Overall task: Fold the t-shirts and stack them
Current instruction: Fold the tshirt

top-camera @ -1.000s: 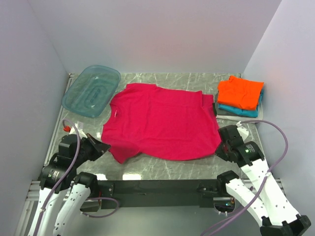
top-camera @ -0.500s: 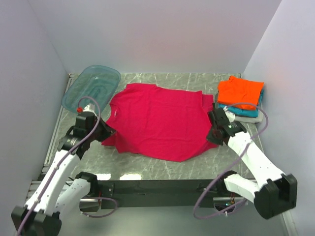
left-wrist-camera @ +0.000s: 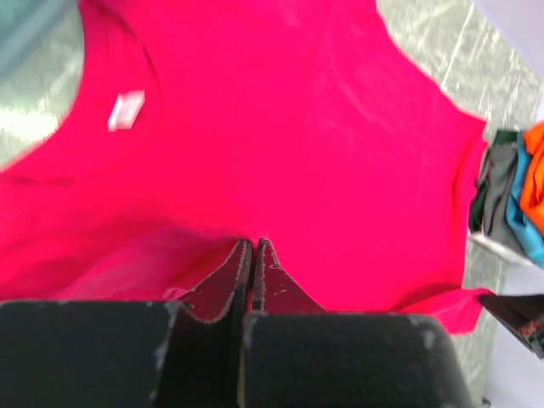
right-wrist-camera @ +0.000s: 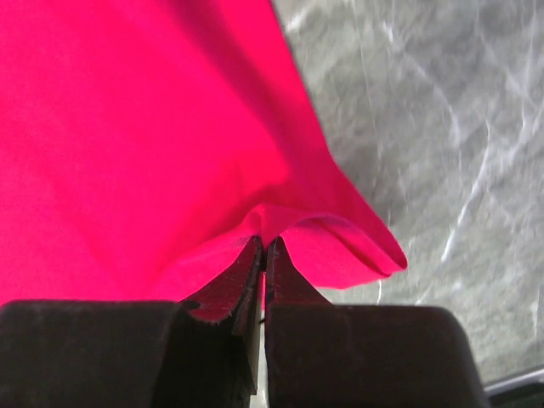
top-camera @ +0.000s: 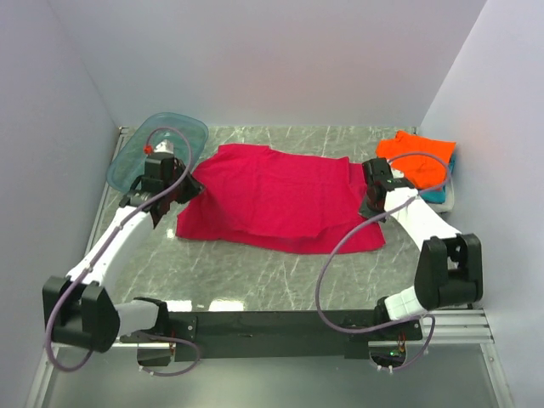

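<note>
The crimson-magenta t-shirt [top-camera: 280, 200] lies on the marble table with its near part being folded back over itself. My left gripper [top-camera: 185, 189] is shut on the shirt's cloth at its left side; the left wrist view shows the jaws [left-wrist-camera: 252, 244] closed over crimson-magenta fabric [left-wrist-camera: 280, 127]. My right gripper [top-camera: 367, 204] is shut on the cloth at the shirt's right side; the right wrist view shows the pinched fold [right-wrist-camera: 263, 242]. Folded orange [top-camera: 416, 161], teal [top-camera: 435, 194] and grey shirts are stacked at the back right.
A translucent teal plastic tub [top-camera: 146, 151] stands at the back left, right behind my left gripper. White walls close in the back and both sides. The marble tabletop [top-camera: 255, 272] shows in front of the shirt.
Both grippers have moved toward the back of the table, carrying the shirt's near edge with them. The near part is now being folded over the far part.
</note>
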